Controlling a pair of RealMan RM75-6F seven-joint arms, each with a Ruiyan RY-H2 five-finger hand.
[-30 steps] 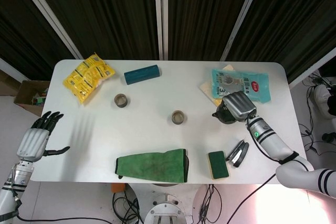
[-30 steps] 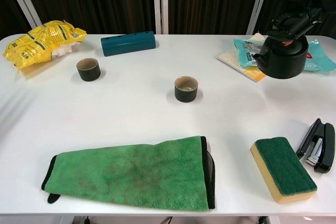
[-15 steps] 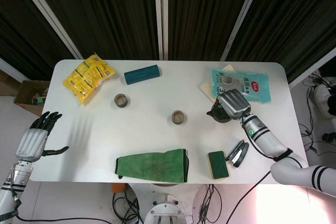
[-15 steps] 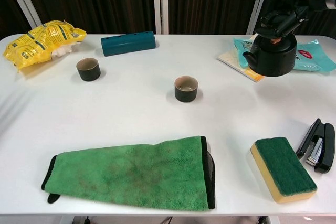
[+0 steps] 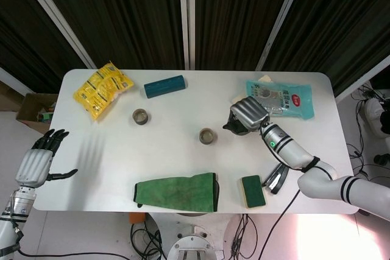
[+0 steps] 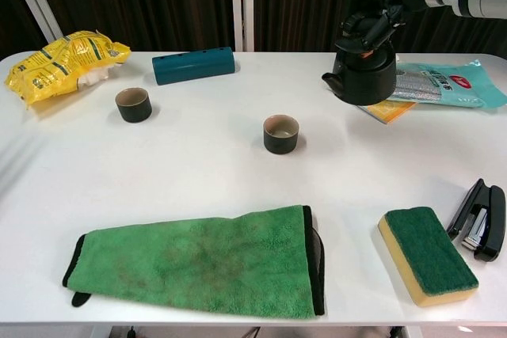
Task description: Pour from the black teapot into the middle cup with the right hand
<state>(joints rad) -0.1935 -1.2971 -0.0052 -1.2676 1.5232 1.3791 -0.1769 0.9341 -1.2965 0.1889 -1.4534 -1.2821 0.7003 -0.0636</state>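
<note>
My right hand (image 5: 247, 114) grips the black teapot (image 6: 363, 77) by its top handle and holds it above the table, spout pointing left. In the head view the hand covers most of the teapot (image 5: 233, 127). The middle cup (image 5: 206, 136), dark with a pale inside, stands upright and looks empty in the chest view (image 6: 280, 133), to the left of the spout and nearer me. A second cup (image 6: 133, 104) stands far left. My left hand (image 5: 38, 162) hangs off the table's left edge with its fingers spread, holding nothing.
A green cloth (image 6: 198, 263) lies along the front edge. A green-and-yellow sponge (image 6: 428, 255) and a black stapler (image 6: 479, 219) sit at the front right. A blue packet (image 6: 451, 85) lies behind the teapot. At the back left are a teal case (image 6: 193, 65) and a yellow bag (image 6: 59, 57).
My right hand has carried the teapot leftward from over the blue packet toward the middle cup. The left hand has barely moved.
</note>
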